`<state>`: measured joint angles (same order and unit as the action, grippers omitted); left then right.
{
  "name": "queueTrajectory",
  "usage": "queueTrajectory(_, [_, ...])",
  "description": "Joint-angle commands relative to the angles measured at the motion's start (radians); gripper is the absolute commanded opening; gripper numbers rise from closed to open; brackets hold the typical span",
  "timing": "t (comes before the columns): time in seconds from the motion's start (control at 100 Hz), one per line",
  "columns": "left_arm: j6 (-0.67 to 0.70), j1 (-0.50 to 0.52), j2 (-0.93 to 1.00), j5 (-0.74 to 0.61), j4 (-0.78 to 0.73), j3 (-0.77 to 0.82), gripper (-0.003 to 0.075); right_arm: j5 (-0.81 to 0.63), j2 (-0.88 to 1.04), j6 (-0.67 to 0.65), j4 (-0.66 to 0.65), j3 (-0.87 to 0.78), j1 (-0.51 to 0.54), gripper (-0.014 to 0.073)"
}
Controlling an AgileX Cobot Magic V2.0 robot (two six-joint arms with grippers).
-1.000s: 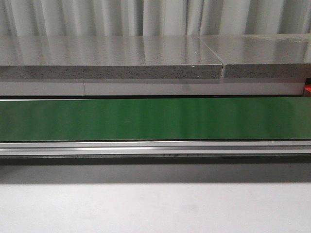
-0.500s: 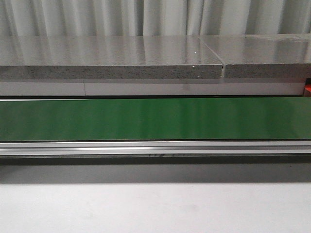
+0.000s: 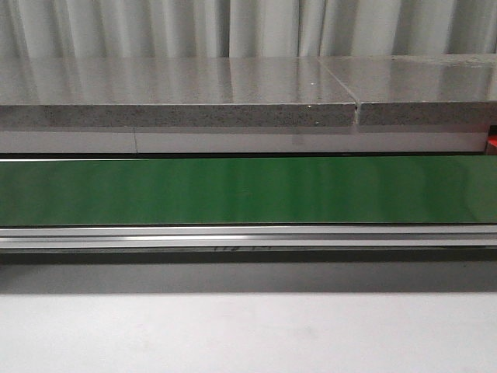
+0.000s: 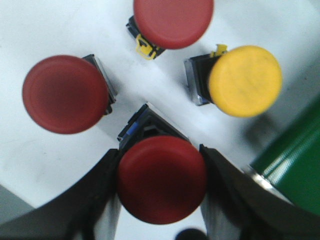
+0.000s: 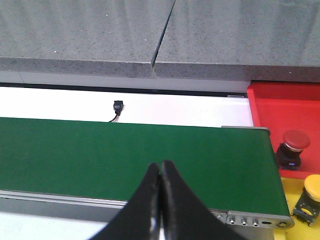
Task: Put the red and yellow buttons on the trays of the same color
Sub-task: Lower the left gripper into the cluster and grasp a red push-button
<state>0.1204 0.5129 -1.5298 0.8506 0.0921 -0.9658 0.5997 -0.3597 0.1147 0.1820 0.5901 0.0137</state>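
In the left wrist view, my left gripper point(image 4: 160, 150) is shut on a red button point(image 4: 162, 180), its black fingers pressed against both sides of the cap. Around it on the white surface stand two more red buttons point(image 4: 65, 94) point(image 4: 173, 20) and a yellow button point(image 4: 245, 81). My right gripper point(image 5: 160, 164) is shut on nothing and hovers over the green belt point(image 5: 125, 155). Past the belt's end, a red tray point(image 5: 285, 105) holds a red button point(image 5: 295, 141), and a yellow tray point(image 5: 292, 187) holds a yellow button point(image 5: 312, 187). The front view shows neither gripper and no buttons.
The green conveyor belt point(image 3: 248, 190) runs across the front view, with a grey stone shelf point(image 3: 178, 93) behind it and a white tabletop point(image 3: 248, 334) in front. A small black connector point(image 5: 117, 106) lies on the white strip behind the belt. The belt's edge point(image 4: 295, 160) is close to the buttons.
In the front view, a small dark marking under the conveyor's front rail has drifted left. Nothing else there differs.
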Motion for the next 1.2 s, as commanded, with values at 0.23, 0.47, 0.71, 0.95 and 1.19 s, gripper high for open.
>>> queueTrajectory(0.23, [-0.014, -0.052, 0.276, 0.076, 0.007, -0.042, 0.0185, -0.069, -0.008, 0.005, 0.0, 0.026, 0.0, -0.0121])
queueTrajectory(0.47, [-0.014, -0.157, 0.283, 0.137, 0.007, -0.176, 0.0185, -0.069, -0.008, 0.005, 0.0, 0.026, 0.0, -0.0121])
queueTrajectory(0.71, [-0.031, -0.275, 0.166, 0.121, 0.007, -0.236, 0.0185, -0.069, -0.008, 0.005, 0.0, 0.026, 0.0, -0.0121])
queueTrajectory(0.95, [-0.033, -0.335, 0.05, 0.086, 0.007, -0.254, 0.0185, -0.069, -0.008, 0.005, 0.0, 0.026, 0.0, -0.0121])
queueTrajectory(1.19, [-0.033, -0.335, 0.011, 0.093, 0.007, -0.254, 0.0193, -0.069, -0.008, 0.005, 0.0, 0.026, 0.0, -0.0121])
